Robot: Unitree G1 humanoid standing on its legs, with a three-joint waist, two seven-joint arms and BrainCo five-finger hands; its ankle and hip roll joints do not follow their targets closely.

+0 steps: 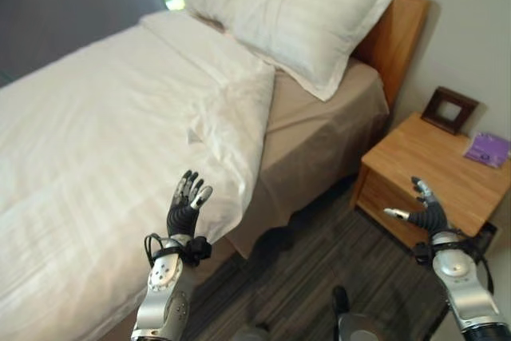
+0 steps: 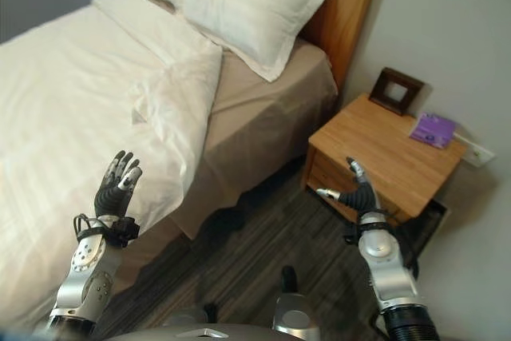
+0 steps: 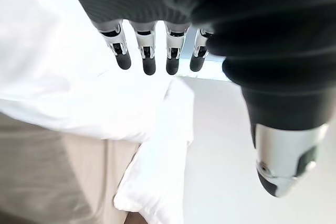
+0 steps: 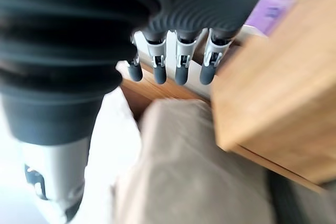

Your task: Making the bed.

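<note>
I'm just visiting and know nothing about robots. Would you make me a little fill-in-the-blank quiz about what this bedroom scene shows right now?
1. The white duvet leaves the tan sheet uncovered on the side of the bed nearest the ____.
2. The pillow leans against the wooden ____.
3. On the nightstand a dark picture frame stands beside a small ____ packet.
4. The left hand and right hand both hold ____.

Missing words: nightstand; headboard; purple; nothing
</note>
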